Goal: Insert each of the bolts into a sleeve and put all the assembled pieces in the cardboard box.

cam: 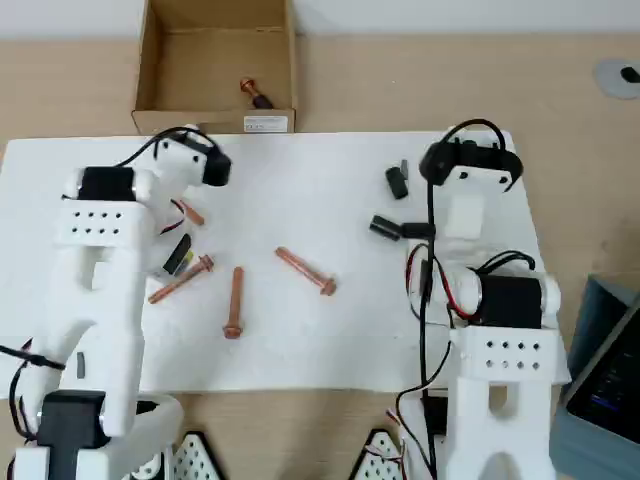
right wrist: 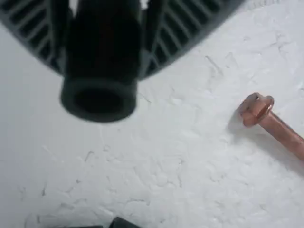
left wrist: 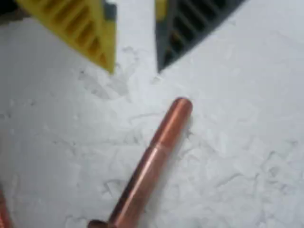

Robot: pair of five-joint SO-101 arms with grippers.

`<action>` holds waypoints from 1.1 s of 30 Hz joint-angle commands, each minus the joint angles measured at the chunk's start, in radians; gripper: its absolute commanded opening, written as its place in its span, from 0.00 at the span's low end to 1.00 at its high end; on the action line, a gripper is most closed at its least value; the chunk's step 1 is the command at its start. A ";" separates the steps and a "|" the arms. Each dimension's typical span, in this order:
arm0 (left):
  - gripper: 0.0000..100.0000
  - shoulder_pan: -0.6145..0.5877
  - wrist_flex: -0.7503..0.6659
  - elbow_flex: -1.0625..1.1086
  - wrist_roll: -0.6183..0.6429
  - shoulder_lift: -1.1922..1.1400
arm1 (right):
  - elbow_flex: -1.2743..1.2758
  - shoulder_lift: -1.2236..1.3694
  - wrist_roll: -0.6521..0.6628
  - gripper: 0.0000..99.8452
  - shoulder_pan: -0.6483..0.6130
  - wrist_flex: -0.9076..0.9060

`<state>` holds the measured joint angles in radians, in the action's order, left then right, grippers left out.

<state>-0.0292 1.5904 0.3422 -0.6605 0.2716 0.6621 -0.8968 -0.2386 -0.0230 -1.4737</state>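
Several copper bolts lie loose on the white mat: one by the left arm, one toward the front, one in the middle. My left gripper hangs low over the mat, open, its yellow and dark fingers apart, with a bolt's plain end just off their tips. My right gripper is shut on a black sleeve, held above the mat with its bore facing outward. The middle bolt's flanged head lies beyond it. The cardboard box holds one assembled piece.
A second black sleeve lies on the mat behind the right gripper. A short copper piece lies under the left arm. A grey device stands off the mat at the right. The mat's front middle is bare.
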 commanded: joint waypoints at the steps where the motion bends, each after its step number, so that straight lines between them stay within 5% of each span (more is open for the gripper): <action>1: 0.09 0.015 -0.046 0.011 -0.051 -0.028 | 0.001 -0.027 -0.008 0.01 0.010 0.017; 25: 0.13 0.038 -0.351 0.015 -0.127 -0.427 | -0.001 -0.027 -0.002 0.01 0.005 0.020; 33: 0.00 0.032 -0.344 0.015 -0.126 -0.518 | -0.004 -0.027 -0.003 0.01 0.005 0.051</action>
<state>0.0138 1.2605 0.3590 -0.7802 -0.1964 0.6621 -0.8968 -0.2386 -0.0230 -1.4553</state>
